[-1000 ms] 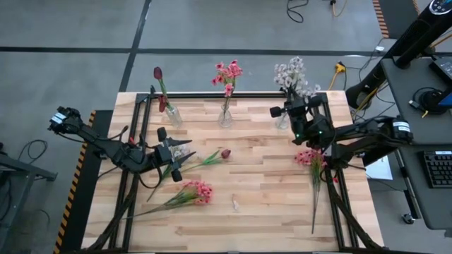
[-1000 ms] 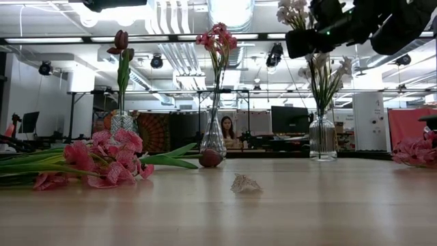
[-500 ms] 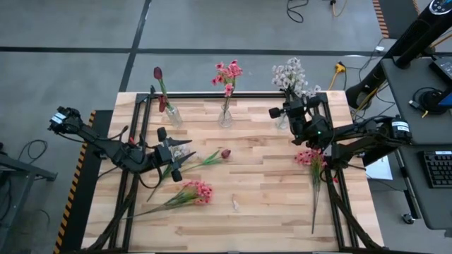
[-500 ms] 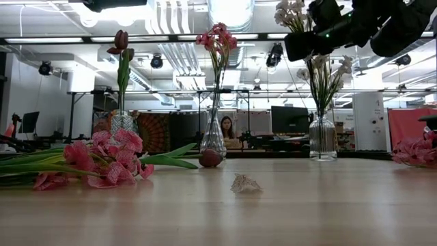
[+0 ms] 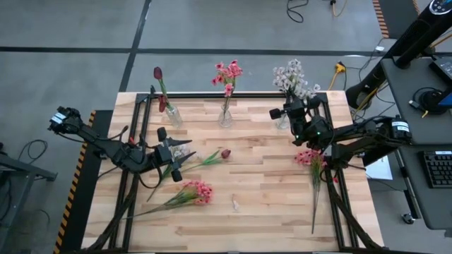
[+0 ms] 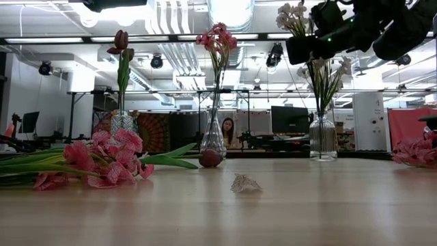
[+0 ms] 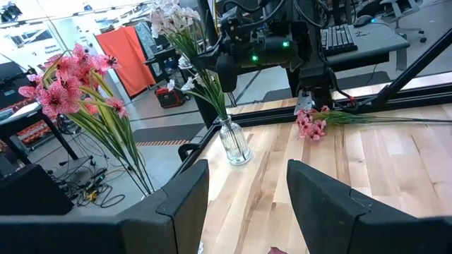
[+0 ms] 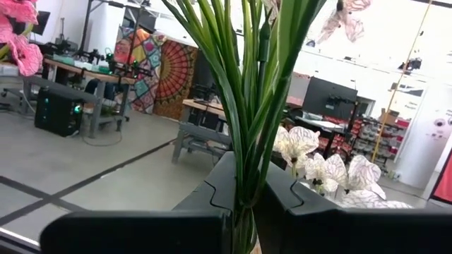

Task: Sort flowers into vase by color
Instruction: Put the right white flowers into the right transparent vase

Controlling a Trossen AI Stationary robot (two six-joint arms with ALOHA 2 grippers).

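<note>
White spray nudged again in the far-right vase as the right gripper shifts slightly.

The white-lavender spray stands in the right vase and has swung a touch since a second ago; the right gripper, just above the vase mouth, pinches its green stems, so this placement looks nearly finished. The dark red tulip and a pink bloom lie mid-table, another pink bloom at the right edge. The left gripper, fingers spread, hangs near the tulip.
</note>
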